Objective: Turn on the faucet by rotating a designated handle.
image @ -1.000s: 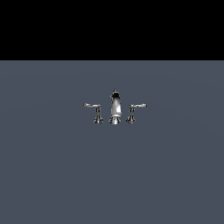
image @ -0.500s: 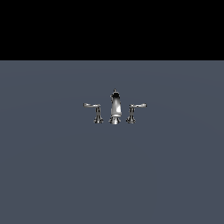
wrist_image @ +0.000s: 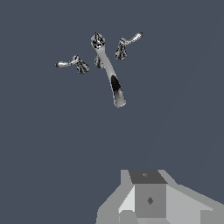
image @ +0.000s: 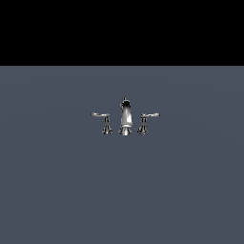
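The faucet is a small chrome three-piece set standing on the flat grey surface in the middle of the exterior view. Its tapered spout stands between two levers. The handle is the lever on the exterior view's right, a thin flat arm on a flared post. The other lever mirrors it on the left. The wrist view looks down on the faucet and the handle from a distance. Only a grey part of my gripper shows there, well apart from the faucet. Its fingers are not clear.
The grey surface spreads around the faucet on all sides. A black background fills the top of the exterior view. No arm shows in the exterior view.
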